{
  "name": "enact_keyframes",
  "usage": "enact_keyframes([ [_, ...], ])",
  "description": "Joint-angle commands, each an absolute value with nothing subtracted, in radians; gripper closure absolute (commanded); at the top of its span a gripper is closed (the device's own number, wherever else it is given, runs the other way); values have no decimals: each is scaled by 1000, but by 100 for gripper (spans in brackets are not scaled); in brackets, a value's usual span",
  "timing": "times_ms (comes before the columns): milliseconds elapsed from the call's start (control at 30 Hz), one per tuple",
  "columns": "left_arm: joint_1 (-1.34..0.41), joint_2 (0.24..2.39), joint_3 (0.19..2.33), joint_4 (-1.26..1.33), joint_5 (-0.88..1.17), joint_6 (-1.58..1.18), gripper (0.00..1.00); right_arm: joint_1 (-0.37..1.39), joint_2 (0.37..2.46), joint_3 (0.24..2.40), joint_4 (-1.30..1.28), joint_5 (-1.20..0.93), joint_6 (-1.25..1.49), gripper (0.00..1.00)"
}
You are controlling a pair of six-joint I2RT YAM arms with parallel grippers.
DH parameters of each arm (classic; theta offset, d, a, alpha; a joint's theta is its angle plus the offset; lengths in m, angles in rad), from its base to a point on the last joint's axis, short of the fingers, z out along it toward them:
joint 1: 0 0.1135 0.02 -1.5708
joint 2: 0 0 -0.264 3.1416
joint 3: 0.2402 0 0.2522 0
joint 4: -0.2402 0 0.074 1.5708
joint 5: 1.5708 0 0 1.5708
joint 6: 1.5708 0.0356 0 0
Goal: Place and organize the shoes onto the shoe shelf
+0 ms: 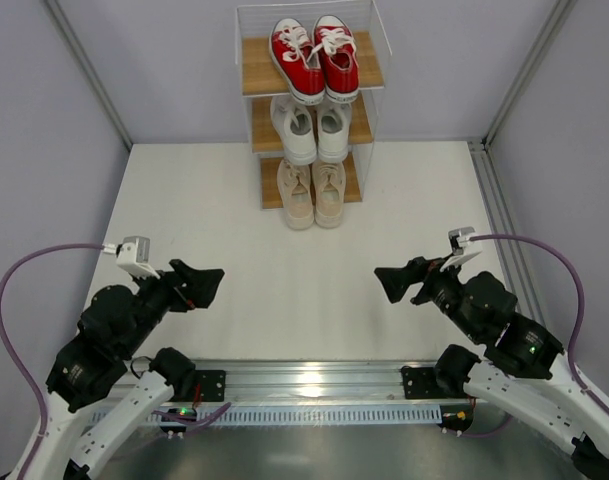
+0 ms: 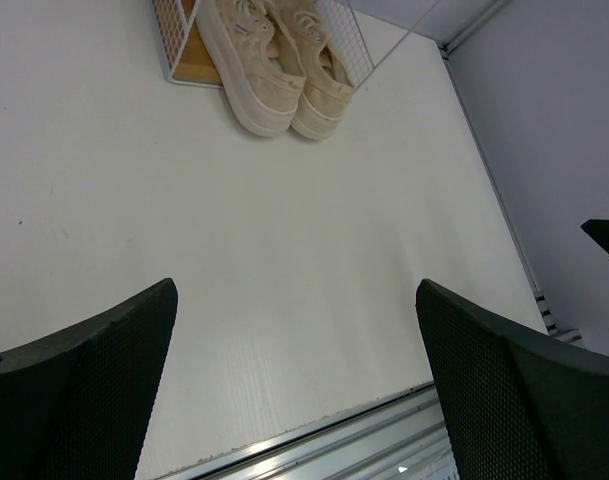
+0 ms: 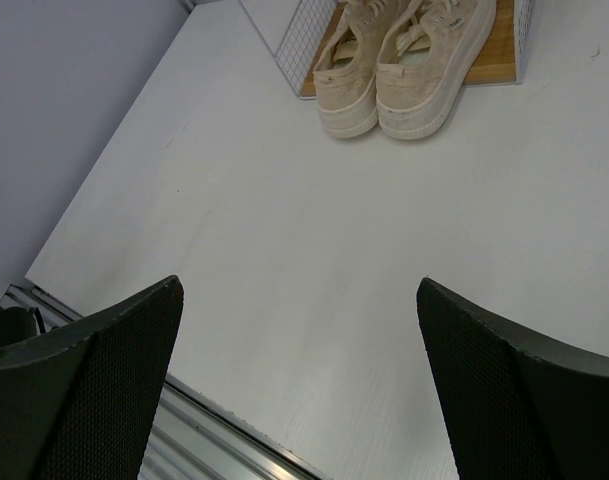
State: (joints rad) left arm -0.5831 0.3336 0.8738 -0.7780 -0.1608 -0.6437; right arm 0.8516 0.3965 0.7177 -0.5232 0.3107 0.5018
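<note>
Shoes sit in three pairs on the shelf (image 1: 256, 70) at the far side of the surface (image 1: 204, 220): the red pair (image 1: 315, 55) on the top level, the white pair (image 1: 311, 128) in the middle, the beige pair (image 1: 312, 192) at the bottom, heels poking out past the front edge. Every shoe lies with its long axis running straight toward the arms, heels nearest them. The left claw (image 1: 206, 282) and the right claw (image 1: 389, 283) are held up high over the surface, well apart from the shelf — each spread wide, with nothing between its fingers (image 2: 84, 400). The shelf stands ahead and midway between them, so neither arm is clearly nearer. The task looks finished; any last nudge would likely push the beige pair back along its length.
</note>
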Motion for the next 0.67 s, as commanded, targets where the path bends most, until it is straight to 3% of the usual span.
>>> enact_keyframes([
  [0,-586,311,874,-752,-195,-586,0,857,377,721,-477,310,480,2],
  [633,-586,399,907,-652,-25,-583,0,857,351,703,-472,298,468,2],
])
